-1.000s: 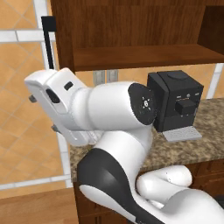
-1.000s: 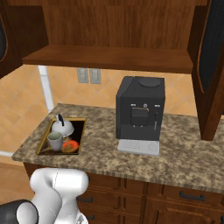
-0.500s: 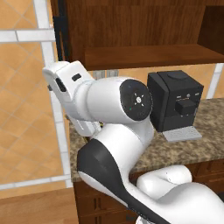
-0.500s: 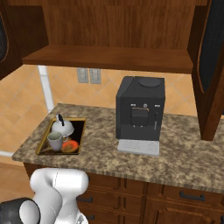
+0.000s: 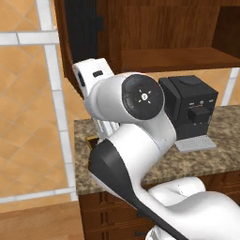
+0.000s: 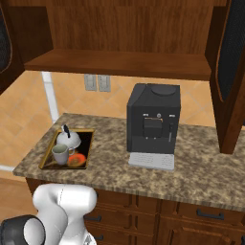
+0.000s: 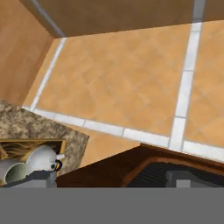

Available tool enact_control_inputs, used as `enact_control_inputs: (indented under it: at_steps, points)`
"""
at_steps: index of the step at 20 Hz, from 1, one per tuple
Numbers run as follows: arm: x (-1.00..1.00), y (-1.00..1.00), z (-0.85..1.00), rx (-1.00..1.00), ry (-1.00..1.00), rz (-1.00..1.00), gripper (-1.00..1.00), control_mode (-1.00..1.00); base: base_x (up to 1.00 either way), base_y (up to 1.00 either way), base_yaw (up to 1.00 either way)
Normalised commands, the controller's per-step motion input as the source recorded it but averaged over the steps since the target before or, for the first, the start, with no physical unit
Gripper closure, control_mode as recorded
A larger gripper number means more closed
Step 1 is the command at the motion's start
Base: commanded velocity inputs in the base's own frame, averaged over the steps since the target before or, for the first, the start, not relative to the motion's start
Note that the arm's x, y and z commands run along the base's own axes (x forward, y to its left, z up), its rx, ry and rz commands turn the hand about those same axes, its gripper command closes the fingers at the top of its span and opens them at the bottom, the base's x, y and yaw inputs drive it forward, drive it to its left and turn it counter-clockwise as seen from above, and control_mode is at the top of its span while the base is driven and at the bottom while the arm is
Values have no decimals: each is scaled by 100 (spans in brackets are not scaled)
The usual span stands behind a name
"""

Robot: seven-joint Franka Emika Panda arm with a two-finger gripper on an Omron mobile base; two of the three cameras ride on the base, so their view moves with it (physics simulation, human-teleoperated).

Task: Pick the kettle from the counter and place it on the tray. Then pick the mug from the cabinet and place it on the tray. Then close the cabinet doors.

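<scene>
The claw (image 7: pixel 109 179), jaws spread wide and empty, faces the left cabinet door (image 7: pixel 144 164) because kettle (image 6: pixel 70 139) and mug (image 6: pixel 61 154) already sit in the tray (image 6: pixel 48 158) on the desk (image 6: pixel 191 172).

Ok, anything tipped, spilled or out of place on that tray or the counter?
Nothing stands out. The kettle and mug stand upright on the tray; nothing is spilled on the counter. The cabinet doors are open.
</scene>
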Motion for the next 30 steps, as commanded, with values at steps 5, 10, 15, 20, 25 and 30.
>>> enact_control_inputs:
  at_steps: [5,10,15,20,25,30]
  points:
    - [56,-81,0,0,6,-7,-100,-100,0,0,0]
    - [60,-83,-2,0,0,-6,-100,-100,0,0,0]
    - [69,-72,-14,0,-11,-7,-100,-100,0,0,0]
    - [76,-60,-26,0,-10,-12,-100,-100,0,0,0]
    - [83,-50,-23,0,-1,-17,-100,-100,0,0,0]
    - [99,-30,-18,0,6,-6,-100,-100,0,0,0]
